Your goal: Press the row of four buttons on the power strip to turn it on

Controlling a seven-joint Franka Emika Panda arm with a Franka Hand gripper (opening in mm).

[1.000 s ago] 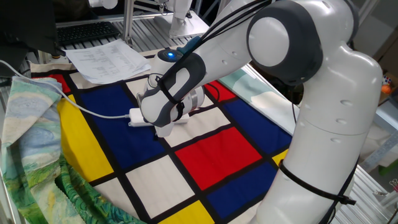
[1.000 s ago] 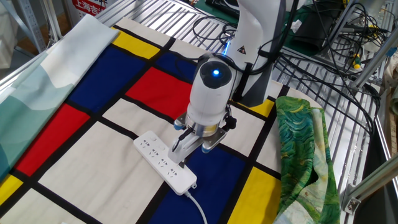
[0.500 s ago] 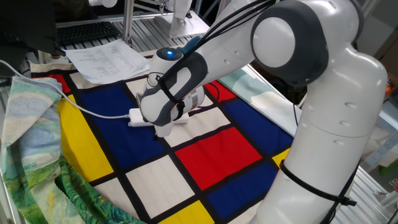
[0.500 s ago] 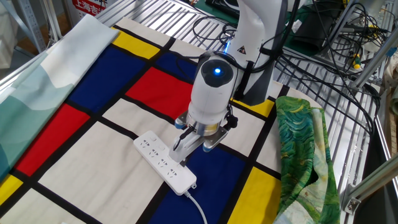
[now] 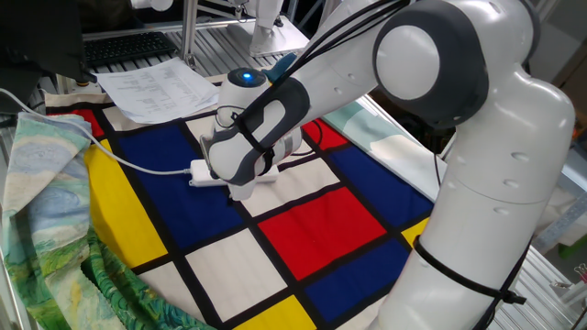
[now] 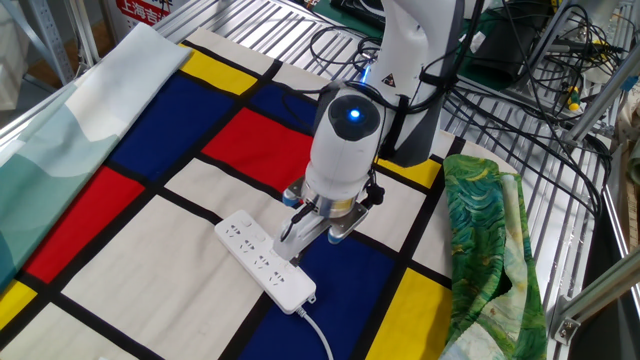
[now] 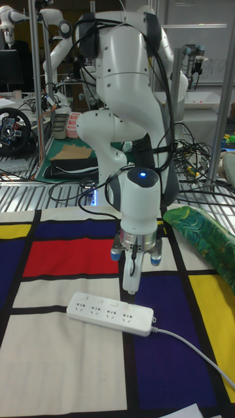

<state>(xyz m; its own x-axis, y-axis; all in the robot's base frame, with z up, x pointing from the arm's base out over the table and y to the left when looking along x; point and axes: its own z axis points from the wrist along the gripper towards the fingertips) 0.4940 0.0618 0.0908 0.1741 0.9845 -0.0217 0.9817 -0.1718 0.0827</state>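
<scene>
The gripper (image 7: 129, 287) has barely shifted, its tip still poised just above the power strip (image 7: 111, 312) on the checked cloth (image 6: 120, 250), fingers wide open, so the four buttons (image 7: 124, 306) probably remain partly unpressed.

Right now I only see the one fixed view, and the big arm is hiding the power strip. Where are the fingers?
Observer: In the tall fixed view the gripper points straight down at the power strip, at the long edge nearest the robot's base.
Operator: Which end is it closer to?
Observer: The other fixed view puts it past the middle, toward the end where the cord comes out.
Operator: Is the strip lying flat?
Observer: Yes, socket side up, reaching from a white square onto a blue square.
</scene>
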